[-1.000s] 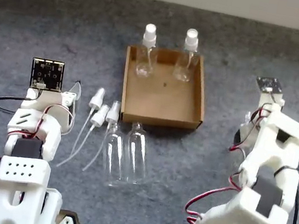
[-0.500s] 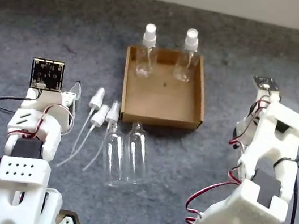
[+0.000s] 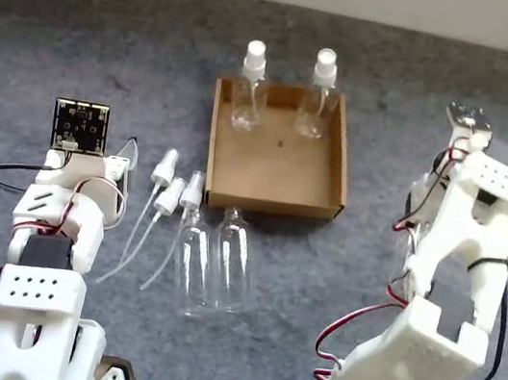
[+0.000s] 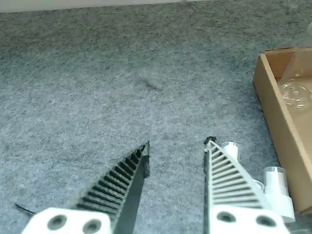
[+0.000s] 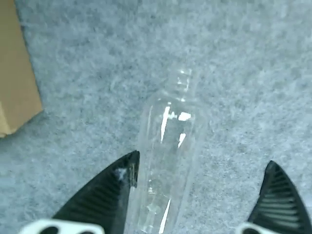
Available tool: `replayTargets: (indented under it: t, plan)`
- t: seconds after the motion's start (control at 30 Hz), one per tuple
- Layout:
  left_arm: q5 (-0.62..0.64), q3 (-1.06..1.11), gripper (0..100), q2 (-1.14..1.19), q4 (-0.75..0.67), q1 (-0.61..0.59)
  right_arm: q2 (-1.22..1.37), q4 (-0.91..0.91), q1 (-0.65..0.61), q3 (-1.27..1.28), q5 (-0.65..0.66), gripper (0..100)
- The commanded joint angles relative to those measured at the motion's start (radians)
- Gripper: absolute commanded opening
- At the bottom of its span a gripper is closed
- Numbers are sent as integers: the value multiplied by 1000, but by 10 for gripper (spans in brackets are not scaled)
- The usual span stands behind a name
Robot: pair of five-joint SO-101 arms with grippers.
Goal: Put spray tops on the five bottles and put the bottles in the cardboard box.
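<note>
Two capped bottles [image 3: 249, 92] [image 3: 317, 98] stand at the back of the cardboard box [image 3: 272, 198]. In front of the box two uncapped clear bottles [image 3: 192, 258] [image 3: 231, 255] lie side by side on the carpet. Three loose spray tops [image 3: 165, 170] [image 3: 170, 197] [image 3: 193, 190] lie to their left. My left gripper [image 4: 178, 144] hovers open over bare carpet, with spray tops [image 4: 229, 148] just beside one finger. A fifth uncapped bottle [image 5: 170, 161] lies right of the box, and my right gripper [image 5: 202, 161] hangs open above it, one finger on each side.
Grey carpet covers the whole table. The box's side wall [image 4: 278, 117] lies close to my left gripper, and its corner [image 5: 17, 87] is near the right one. The left arm [image 3: 59, 216] and right arm [image 3: 456, 263] flank the work area.
The right arm has stretched a little farther back and right over the bottle beside the box. The left arm, bottles and spray tops have not moved.
</note>
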Motion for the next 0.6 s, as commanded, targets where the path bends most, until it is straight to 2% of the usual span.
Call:
replayTargets:
  t: [0.0,0.2,0.57]
  plan:
    - [5,-5,178,-10,3,19,54,24,-38,-128,-55,324]
    - [5,-5,178,-10,3,19,232,50,-53,-292,-117,320]
    - [5,-5,178,-10,3,19,325,110,-48,-410,-117,157]
